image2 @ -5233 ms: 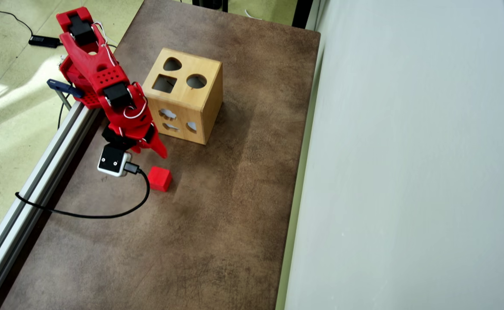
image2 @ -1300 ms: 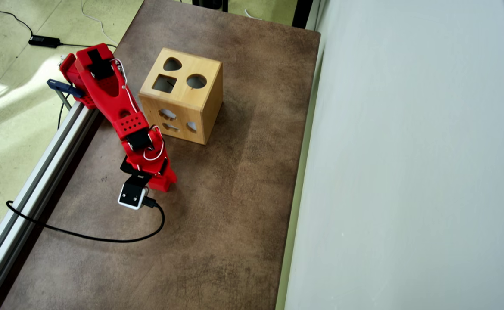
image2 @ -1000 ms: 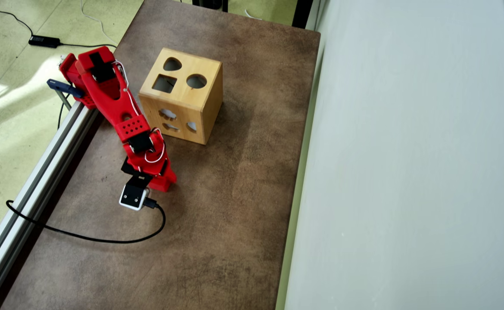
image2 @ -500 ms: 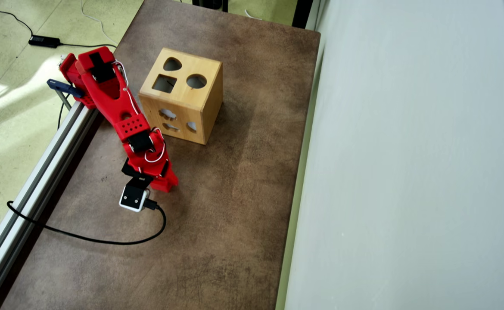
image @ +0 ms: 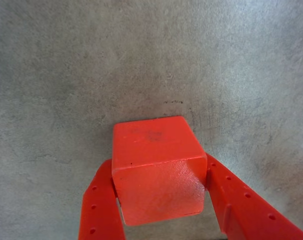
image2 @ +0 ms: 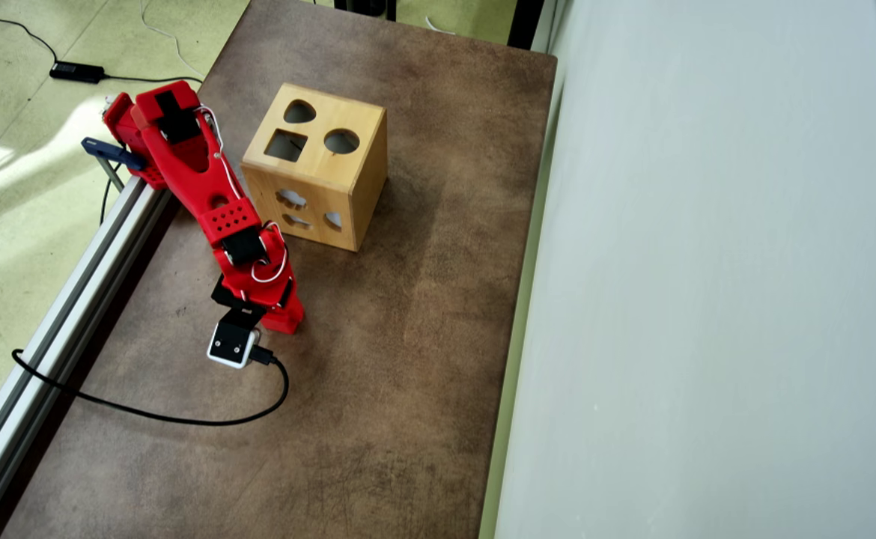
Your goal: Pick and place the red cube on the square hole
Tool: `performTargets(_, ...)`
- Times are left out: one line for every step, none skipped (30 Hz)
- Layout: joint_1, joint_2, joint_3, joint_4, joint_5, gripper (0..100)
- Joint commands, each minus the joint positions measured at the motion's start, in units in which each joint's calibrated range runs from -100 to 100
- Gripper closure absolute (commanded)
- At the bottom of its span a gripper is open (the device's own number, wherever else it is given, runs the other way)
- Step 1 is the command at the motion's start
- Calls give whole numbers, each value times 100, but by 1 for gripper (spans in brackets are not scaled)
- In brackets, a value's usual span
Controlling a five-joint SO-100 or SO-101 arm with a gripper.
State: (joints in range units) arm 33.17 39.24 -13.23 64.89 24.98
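1. Gripper (image: 159, 200) is closed on the red cube (image: 156, 167); in the wrist view both red fingers (image: 99, 205) press the cube's left and right sides.
2. Wrist view: cube fills the lower centre, top face lit, grey-brown table (image: 66, 60) behind it. Whether the cube rests on the table or is lifted, cannot tell.
3. Overhead view: red arm (image2: 210, 191) reaches from the far left edge of the table (image2: 408, 337) toward the near side; gripper (image2: 284, 322) points down at the tabletop, cube (image2: 286, 323) mostly hidden under it, only a red corner shows.
4. White wrist camera (image2: 230, 345) sits just left of the gripper, black cable (image2: 146, 414) trailing left off the table.
5. Wooden box (image2: 317, 165) stands farther back and right of the gripper, apart from it.
6. Square hole (image2: 286, 145) is on the box's top face, left side; heart-shaped hole (image2: 299, 112) behind it, round hole (image2: 341, 141) to its right.
7. More cut-outs on the box's near side face.
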Motion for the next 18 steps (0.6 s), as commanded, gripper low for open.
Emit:
performTargets(12, -183, -242, 45, 0, 98)
performTargets(12, -234, -242, 45, 0, 98)
performTargets(12, -353, -189, 45, 0, 98)
performTargets(12, -514, -162, 45, -10, 98)
performTargets(12, -692, -144, 53, -15, 98)
performTargets(12, -871, -144, 77, -20, 98)
performTargets(12, -1049, -144, 141, -20, 98)
performTargets(-3, -1244, -153, 246, -20, 98)
performTargets(-25, -1440, -153, 391, -20, 98)
performTargets(-40, -1618, -153, 543, -24, 98)
performTargets(-48, -1796, -153, 704, -24, 98)
performTargets(-55, -1975, -153, 865, -24, 98)
performTargets(-62, -2162, -153, 1018, -29, 98)
performTargets(-62, -2340, -162, 1179, -29, 98)
performTargets(-70, -2527, -162, 1324, -29, 98)
performTargets(-70, -2705, -162, 1468, -29, 98)
performTargets(-70, -2892, -162, 1629, -34, 98)
performTargets(-70, -3062, -162, 1774, -34, 98)
